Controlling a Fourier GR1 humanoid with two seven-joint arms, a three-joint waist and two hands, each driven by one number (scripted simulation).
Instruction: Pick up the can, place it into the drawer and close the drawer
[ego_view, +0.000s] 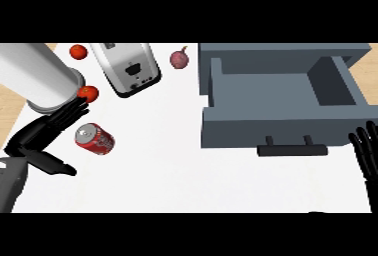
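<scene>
- The left hand (33, 140) is seen at the view's left, spread open: its fingers are stretched up and to the right and its thumb is pointed out low, so that a wide gap is left between them. Nothing is grasped.
- The can (94, 139) is found standing upright on the white counter (170, 165), just beside that gap, with its silver top turned up. Whether it is touched by the fingers cannot be told.
- The can is judged to be light, stiff and smooth. Being upright, it may be tipped over by a nudge, and its thin wall may be dented if squeezed hard.
- The best hold is judged to be across the middle of the round body, fingers on one side and thumb on the other, away from the two ends.
- The grey drawer (280, 95) stands pulled open, well apart to the right, with its dark handle (291, 149) facing the near edge. The can is not yet in it.
- The right hand (365, 155) is rested at the right edge, fingers straight and up, holding nothing.
- A toaster (127, 70) and a tomato (88, 93) are set behind the can.
</scene>
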